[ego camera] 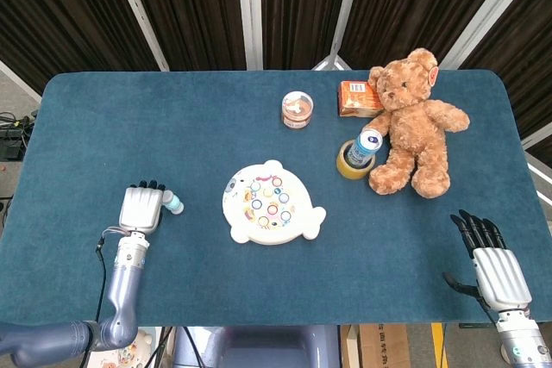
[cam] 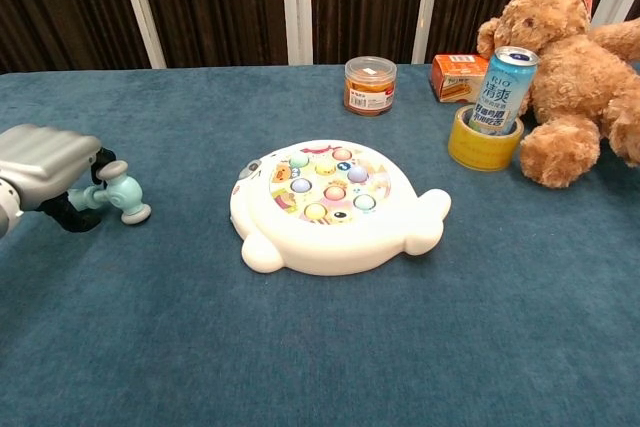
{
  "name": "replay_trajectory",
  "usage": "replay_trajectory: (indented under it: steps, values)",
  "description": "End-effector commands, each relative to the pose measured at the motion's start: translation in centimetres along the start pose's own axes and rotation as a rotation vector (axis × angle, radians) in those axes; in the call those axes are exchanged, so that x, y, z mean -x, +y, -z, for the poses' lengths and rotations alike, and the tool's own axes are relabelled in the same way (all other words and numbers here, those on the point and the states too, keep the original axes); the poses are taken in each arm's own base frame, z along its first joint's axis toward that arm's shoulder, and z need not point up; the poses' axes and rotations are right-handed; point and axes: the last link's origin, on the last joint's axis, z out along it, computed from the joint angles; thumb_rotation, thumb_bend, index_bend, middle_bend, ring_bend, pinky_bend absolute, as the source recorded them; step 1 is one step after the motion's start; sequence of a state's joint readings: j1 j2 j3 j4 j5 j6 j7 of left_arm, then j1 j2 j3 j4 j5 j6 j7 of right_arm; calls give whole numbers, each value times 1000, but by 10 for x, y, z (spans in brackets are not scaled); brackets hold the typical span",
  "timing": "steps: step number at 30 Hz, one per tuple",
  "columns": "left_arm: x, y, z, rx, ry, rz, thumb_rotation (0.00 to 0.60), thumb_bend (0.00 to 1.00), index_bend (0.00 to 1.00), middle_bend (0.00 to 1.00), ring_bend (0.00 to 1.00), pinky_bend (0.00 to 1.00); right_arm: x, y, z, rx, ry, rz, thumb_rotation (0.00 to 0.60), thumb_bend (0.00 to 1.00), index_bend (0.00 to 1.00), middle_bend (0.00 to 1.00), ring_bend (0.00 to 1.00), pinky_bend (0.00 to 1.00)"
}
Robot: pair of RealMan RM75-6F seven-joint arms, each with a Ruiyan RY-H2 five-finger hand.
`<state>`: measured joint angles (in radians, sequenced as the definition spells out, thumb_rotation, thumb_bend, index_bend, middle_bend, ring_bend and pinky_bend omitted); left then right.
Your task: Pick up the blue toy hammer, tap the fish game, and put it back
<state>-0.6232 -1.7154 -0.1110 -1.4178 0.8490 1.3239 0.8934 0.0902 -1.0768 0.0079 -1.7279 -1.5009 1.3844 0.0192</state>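
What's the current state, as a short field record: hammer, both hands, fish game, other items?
hammer: blue toy hammer gripped by left hand, head pointing toward the game
left hand: fingers wrapped on the handle, low over the table, left of the game
right hand: right hand holds nothing, fingers apart, near table corner
fish game: fish game mid-table, untouched
other: jar, can standing in tape roll, teddy bear

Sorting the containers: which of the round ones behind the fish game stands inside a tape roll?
The blue drink can, upright inside the yellow tape roll beside the teddy bear. The clear-lidded jar stands alone.
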Motion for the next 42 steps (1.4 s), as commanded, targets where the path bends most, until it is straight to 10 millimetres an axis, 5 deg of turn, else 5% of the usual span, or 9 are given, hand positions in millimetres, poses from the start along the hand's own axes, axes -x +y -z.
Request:
replay_trajectory:
  steps: [1,16,21,24,32,42]
  values:
    - [-1,0,0,-1,2,6,600,283,396,306,312,477,0,0,0,0,0,1,600,235,0,0,0,0]
    - [-10,-1,5,17,20,8,600,260,357,272,294,462,0,-1,0,0,2,0,600,235,0,0,0,0]
    - [-19,-7,8,2,31,-22,600,28,223,159,180,343,-1,0,1,0,6,2,600,235,0,0,0,0]
    - [-31,-13,17,-6,52,-47,600,3,132,67,89,238,-1,1,1,3,6,0,600,235,0,0,0,0]
    - [-69,-63,61,18,138,67,600,3,0,0,30,182,-3,3,1,-4,26,42,600,235,0,0,0,0]
    - [-44,-133,152,90,211,161,600,3,0,0,0,119,-4,0,0,-42,142,207,600,236,0,0,0,0]
